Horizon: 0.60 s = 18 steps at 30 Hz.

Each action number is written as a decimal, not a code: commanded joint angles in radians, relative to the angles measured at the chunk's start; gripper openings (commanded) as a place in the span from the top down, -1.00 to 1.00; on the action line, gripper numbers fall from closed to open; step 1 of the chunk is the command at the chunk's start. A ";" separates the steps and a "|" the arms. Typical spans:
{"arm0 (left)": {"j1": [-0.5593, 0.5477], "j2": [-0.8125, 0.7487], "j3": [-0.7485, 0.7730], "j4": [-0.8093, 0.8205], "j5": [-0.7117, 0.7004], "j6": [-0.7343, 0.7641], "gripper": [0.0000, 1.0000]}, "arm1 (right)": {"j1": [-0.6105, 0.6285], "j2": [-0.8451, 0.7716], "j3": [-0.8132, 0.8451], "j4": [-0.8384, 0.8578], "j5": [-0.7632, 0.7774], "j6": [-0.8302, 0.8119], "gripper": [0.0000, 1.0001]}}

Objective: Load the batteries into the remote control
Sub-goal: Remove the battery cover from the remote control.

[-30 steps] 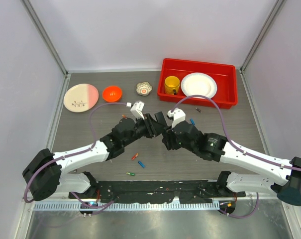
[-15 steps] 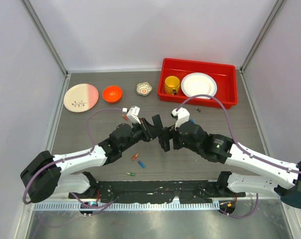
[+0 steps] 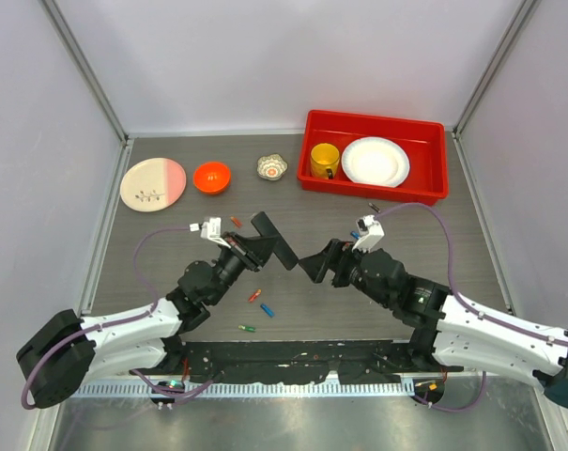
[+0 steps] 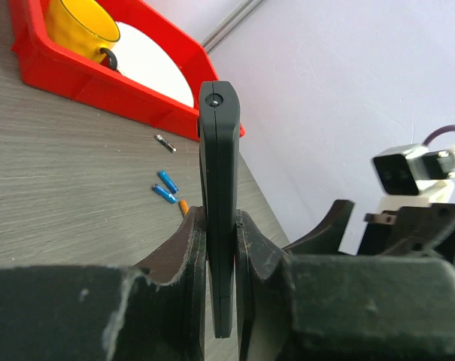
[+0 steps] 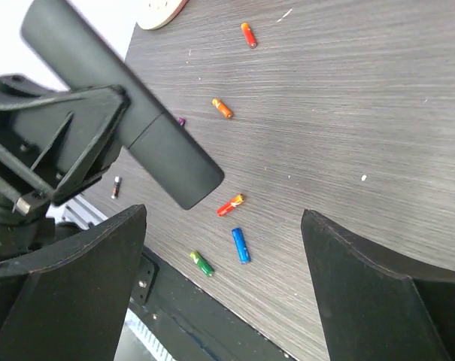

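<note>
The remote control (image 3: 274, 241), a slim black bar, is clamped edge-on between the jaws of my left gripper (image 3: 253, 252) and held above the table; it stands upright in the left wrist view (image 4: 218, 173), with the left gripper (image 4: 218, 219) shut on it. My right gripper (image 3: 319, 266) stands open just right of the bar's end, apart from it, its jaws wide (image 5: 223, 278) with nothing between them. Batteries lie loose on the table: red-orange (image 5: 230, 204), blue (image 5: 241, 245) and green (image 5: 201, 263) under the remote, and more (image 4: 165, 188) farther back.
A red tray (image 3: 434, 160) at the back right holds a yellow cup (image 3: 324, 160) and a white plate (image 3: 375, 161). An orange bowl (image 3: 211, 176), a pink-and-cream plate (image 3: 152, 183) and a small patterned dish (image 3: 272, 167) stand along the back left.
The two grippers, close together at the centre before, have drawn apart. The right one opened and stayed about where it was; the left one moved left and nearer, keeping the remote.
</note>
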 commanded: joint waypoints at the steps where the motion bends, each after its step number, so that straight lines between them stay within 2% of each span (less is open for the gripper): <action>1: 0.004 0.000 -0.037 0.245 -0.064 0.039 0.99 | -0.049 0.023 -0.047 0.265 -0.056 0.204 -0.79; 3: 0.005 0.005 -0.039 0.257 -0.064 0.045 1.00 | -0.086 0.066 -0.068 0.351 -0.152 0.243 -0.80; 8: 0.004 0.012 -0.041 0.282 -0.059 0.059 1.00 | -0.143 0.143 -0.117 0.539 -0.271 0.335 -0.80; 13: 0.004 0.012 -0.041 0.280 -0.052 0.062 0.99 | -0.166 0.224 -0.108 0.617 -0.357 0.353 -0.79; 18: 0.004 0.015 -0.045 0.280 -0.049 0.061 1.00 | -0.166 0.276 -0.085 0.646 -0.375 0.359 -0.72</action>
